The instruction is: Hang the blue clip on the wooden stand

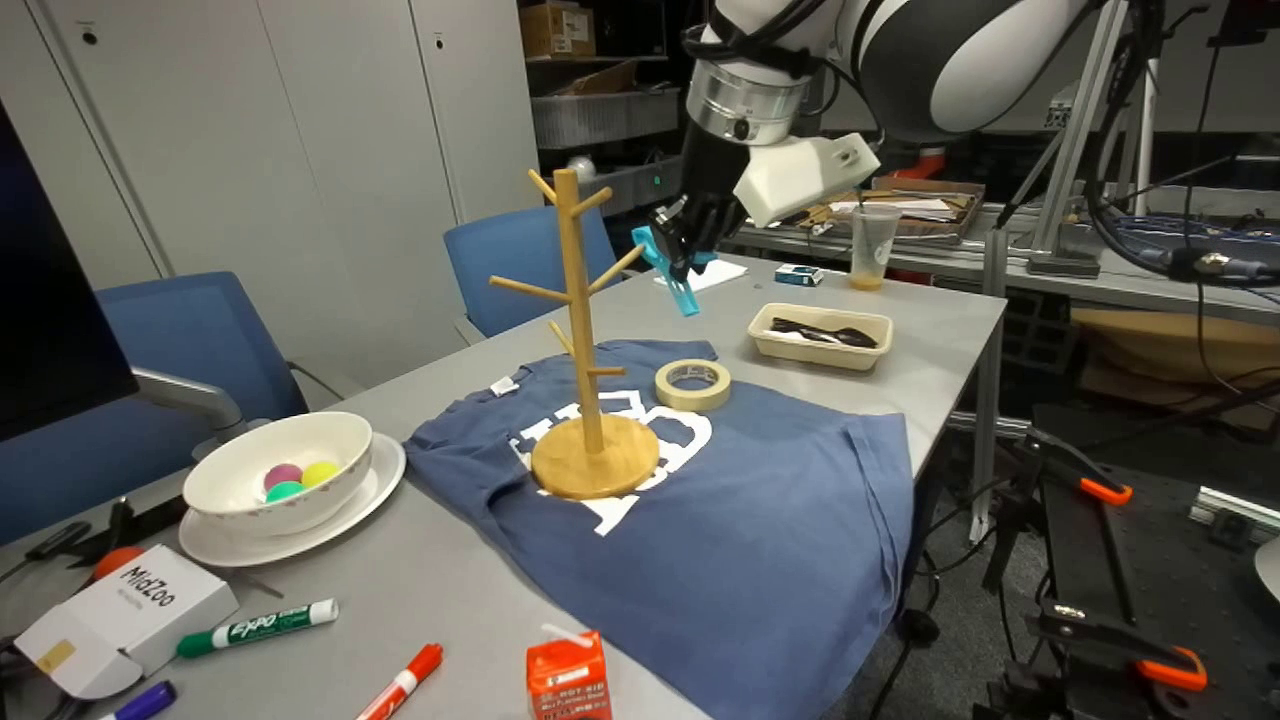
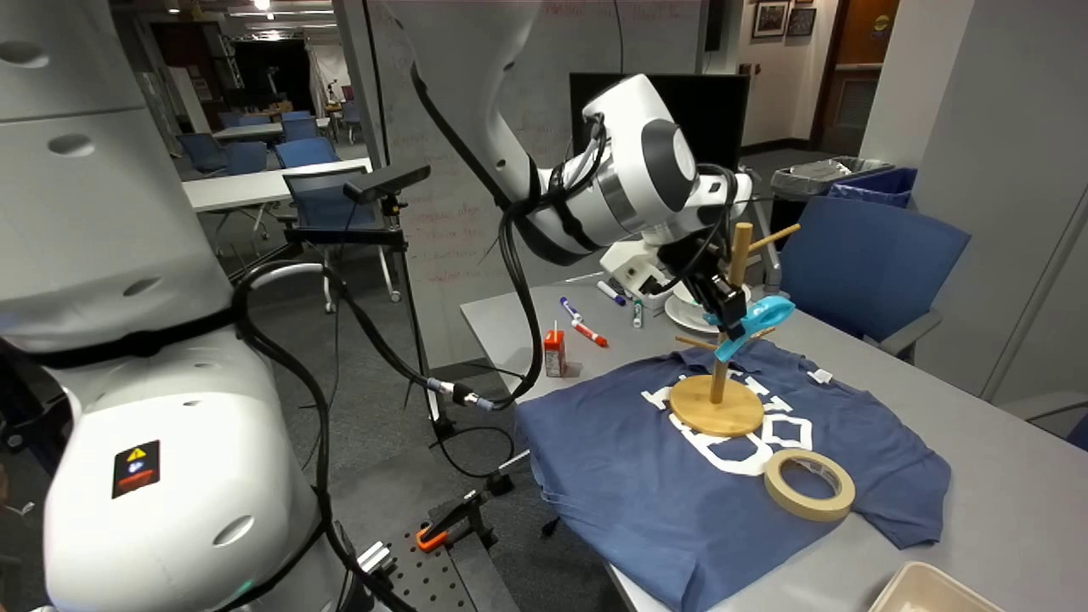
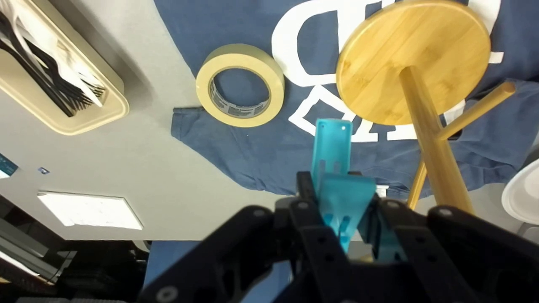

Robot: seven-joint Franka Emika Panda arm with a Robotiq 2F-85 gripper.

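Note:
The blue clip (image 1: 682, 292) is held in my gripper (image 1: 684, 248), raised to the height of the stand's pegs. In the wrist view the clip (image 3: 332, 147) sits between the fingers of my gripper (image 3: 334, 185), which are closed on it. The wooden stand (image 1: 580, 330) stands upright on the dark blue shirt. In an exterior view the clip lies close to the tip of an angled peg; I cannot tell whether they touch. In an exterior view the clip (image 2: 767, 313) overlaps the stand's pole (image 2: 720, 382) and hides part of it. In the wrist view the stand (image 3: 412, 63) is right of the clip.
A roll of tape (image 1: 692, 385) lies on the blue shirt (image 1: 780, 500) by the stand. A tray of cutlery (image 1: 820, 355) stands farther along the table. A bowl (image 1: 280, 470) on a plate, markers (image 1: 260, 628) and a red drink carton (image 1: 568, 680) are also on the table.

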